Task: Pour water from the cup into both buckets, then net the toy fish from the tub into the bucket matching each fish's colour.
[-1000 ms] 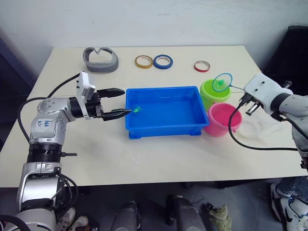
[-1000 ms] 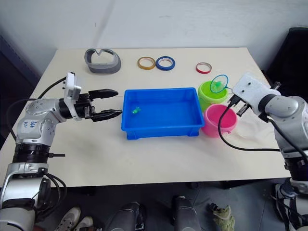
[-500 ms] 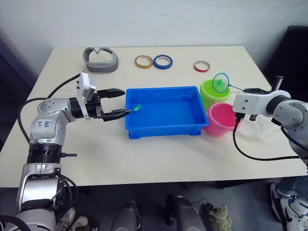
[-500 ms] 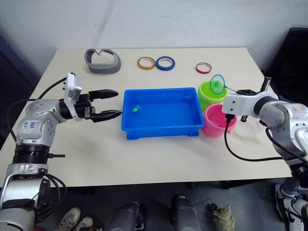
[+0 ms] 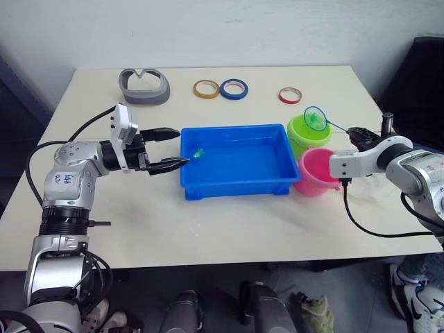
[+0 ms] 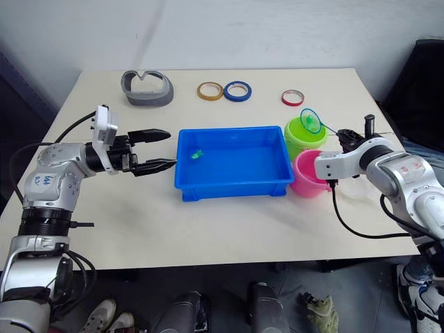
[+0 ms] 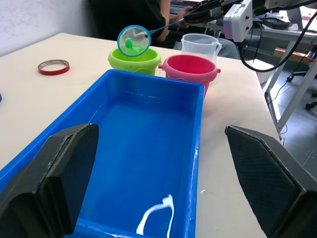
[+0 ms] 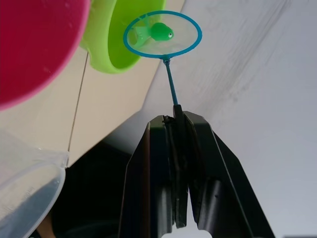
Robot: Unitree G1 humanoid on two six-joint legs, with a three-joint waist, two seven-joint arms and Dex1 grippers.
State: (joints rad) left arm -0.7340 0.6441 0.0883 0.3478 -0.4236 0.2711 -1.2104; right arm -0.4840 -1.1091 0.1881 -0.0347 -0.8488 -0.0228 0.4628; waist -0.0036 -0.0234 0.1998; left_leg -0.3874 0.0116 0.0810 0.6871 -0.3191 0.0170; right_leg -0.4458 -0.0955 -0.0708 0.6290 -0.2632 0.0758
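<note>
While the right gripper (image 8: 177,148) clamps the net (image 5: 316,116) above the green bucket (image 5: 308,135), tip its green fish (image 8: 159,31) inside slowly.

Silver-grey jointed arms with black looping cables, white wrist housings, blue scribbles on the left shoulder, black fingers

The cup (image 7: 199,45) stands behind the pink bucket (image 7: 189,67), which hides its lower part. In the right wrist view the picture's edge cuts off most of the cup and pink bucket. The fish (image 5: 198,153) in the tub (image 5: 236,186) is too small to make out in detail.
</note>
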